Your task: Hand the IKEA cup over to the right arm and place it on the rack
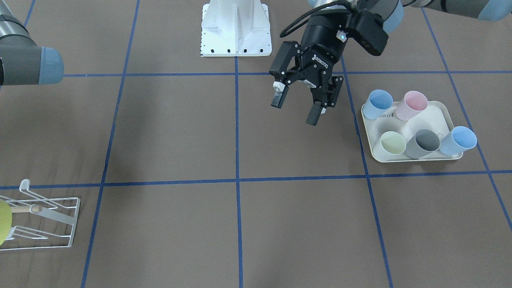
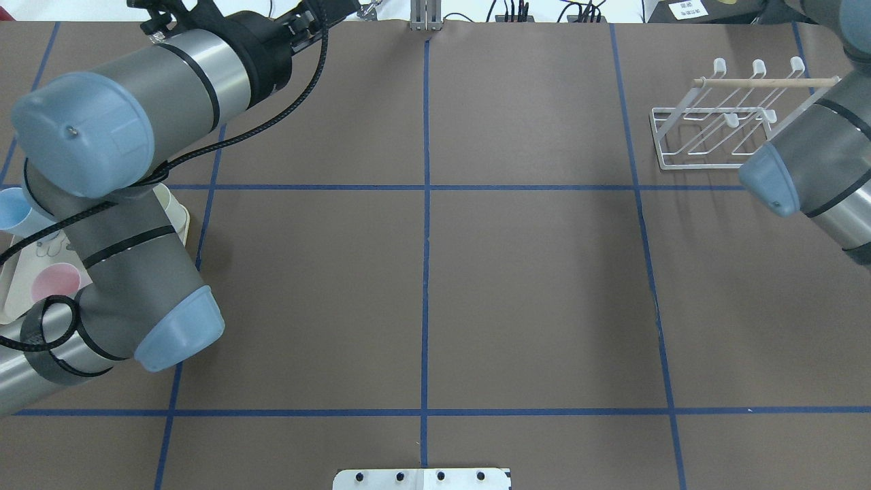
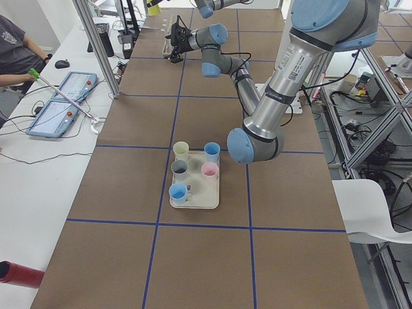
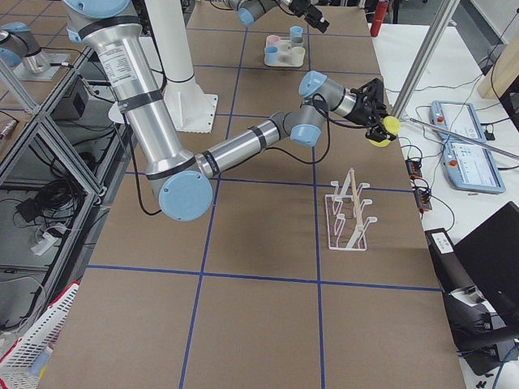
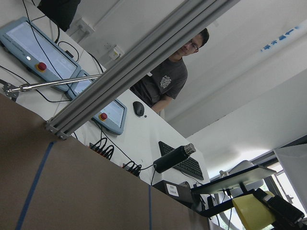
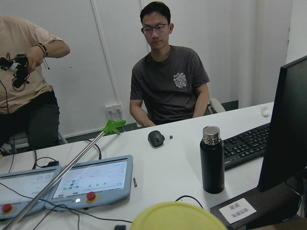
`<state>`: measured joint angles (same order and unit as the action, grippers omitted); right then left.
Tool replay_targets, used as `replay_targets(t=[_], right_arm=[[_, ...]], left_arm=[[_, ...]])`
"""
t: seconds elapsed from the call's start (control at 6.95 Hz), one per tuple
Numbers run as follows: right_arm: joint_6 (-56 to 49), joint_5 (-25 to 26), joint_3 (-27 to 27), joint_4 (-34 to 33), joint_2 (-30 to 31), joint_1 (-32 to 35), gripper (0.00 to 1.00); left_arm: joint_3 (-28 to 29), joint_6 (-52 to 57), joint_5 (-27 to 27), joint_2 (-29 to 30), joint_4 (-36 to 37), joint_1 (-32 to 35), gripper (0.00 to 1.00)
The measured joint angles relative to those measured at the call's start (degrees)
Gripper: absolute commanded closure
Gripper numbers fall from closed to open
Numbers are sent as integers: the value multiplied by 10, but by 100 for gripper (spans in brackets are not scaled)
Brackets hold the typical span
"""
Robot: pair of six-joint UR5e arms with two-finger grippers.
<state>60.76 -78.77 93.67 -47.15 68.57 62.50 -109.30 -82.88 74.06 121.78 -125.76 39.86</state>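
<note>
The IKEA cup is yellow-green, and my right gripper is shut on it in the air near the table's far edge, a little way from the rack. The cup's rim fills the bottom of the right wrist view, and a sliver of the cup shows beside the white wire rack. In the left wrist view the cup sits against a black finger. My left gripper hangs open and empty above the table, left of the tray.
The cream tray holds several cups: blue, pink, pale yellow, grey. The white robot base stands at mid-table. An aluminium post, tablets and seated people lie beyond the table edge near the rack.
</note>
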Motion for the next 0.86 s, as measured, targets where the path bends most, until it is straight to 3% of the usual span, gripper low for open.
replay_targets(t=[0.58,0.86], right_arm=[[-93,72,16,19,93,36,88],[-98,118,-31,59,109,36,88]], left_arm=[[-1,39,3,-51,6,16,0],[0,44,3,-57,7,16,0]])
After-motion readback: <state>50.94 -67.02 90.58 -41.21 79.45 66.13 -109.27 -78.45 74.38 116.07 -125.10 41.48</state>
